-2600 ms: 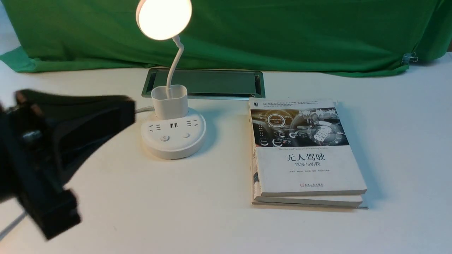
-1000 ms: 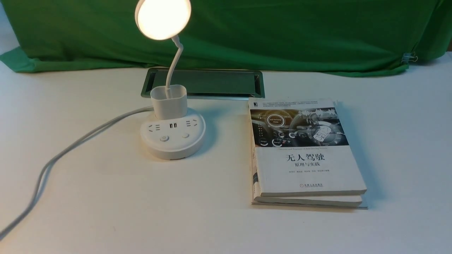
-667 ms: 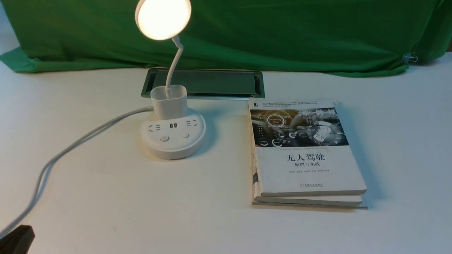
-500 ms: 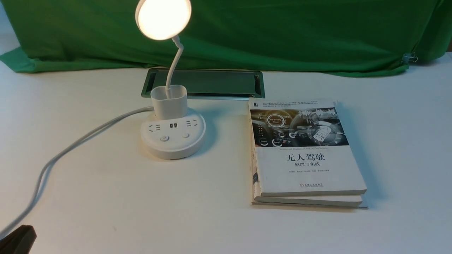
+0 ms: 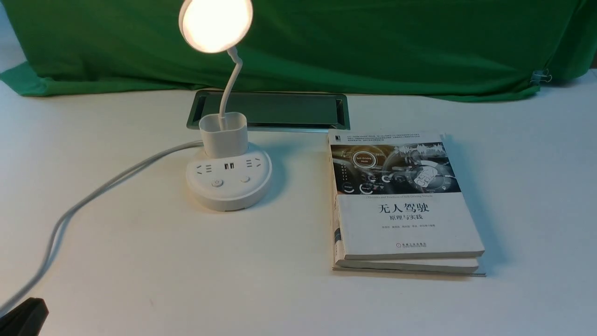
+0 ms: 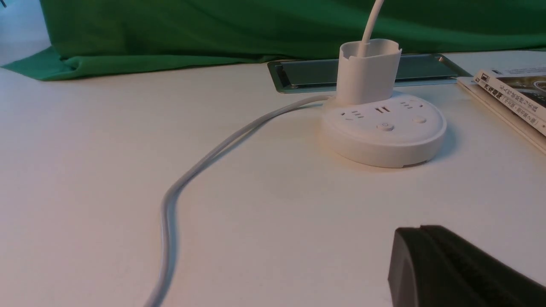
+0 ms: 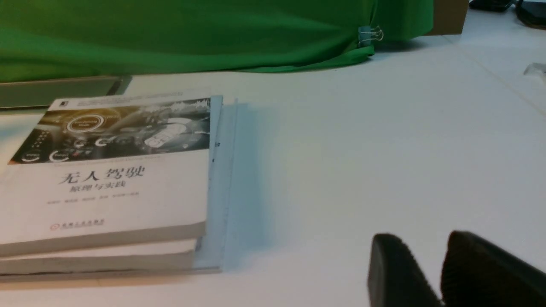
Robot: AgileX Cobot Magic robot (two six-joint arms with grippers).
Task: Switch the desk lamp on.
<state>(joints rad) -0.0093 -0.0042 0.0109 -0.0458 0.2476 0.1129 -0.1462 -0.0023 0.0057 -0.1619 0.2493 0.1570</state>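
Front view read as a clock face: down at 8 o'clock, the left fingers [image 5: 28, 315] are just a dark tip at the picture's edge. A couple of seconds ago the left arm loomed large beside the lamp; now it has drawn back towards the robot. The left wrist view shows those fingers pressed together, with nothing visible between them. Past them the cord [image 5: 88, 198] curves up to the lamp's foot.

The desk lamp [image 5: 224, 142] stands upright at about 11 o'clock, its disc head [image 5: 217, 23] glowing, as it was in the earlier views, so I'd judge the task done and a second press a risk, since it might switch the light off. Both buttons, the power button [image 5: 217, 183] and the plain one [image 5: 245, 179], have no fingers on them. The dark tray [image 5: 294, 109] lies behind, near 12, and the books [image 5: 410, 233] sit stacked on the worktop [image 5: 280, 289] between 3 and 4, well apart from the lamp.

The right fingers [image 7: 396, 264] are spread slightly, holding nothing, seen only in their own wrist view and blurred.

The head's upper rim is cut off, glare hides its face, and which button was pressed I can't tell.
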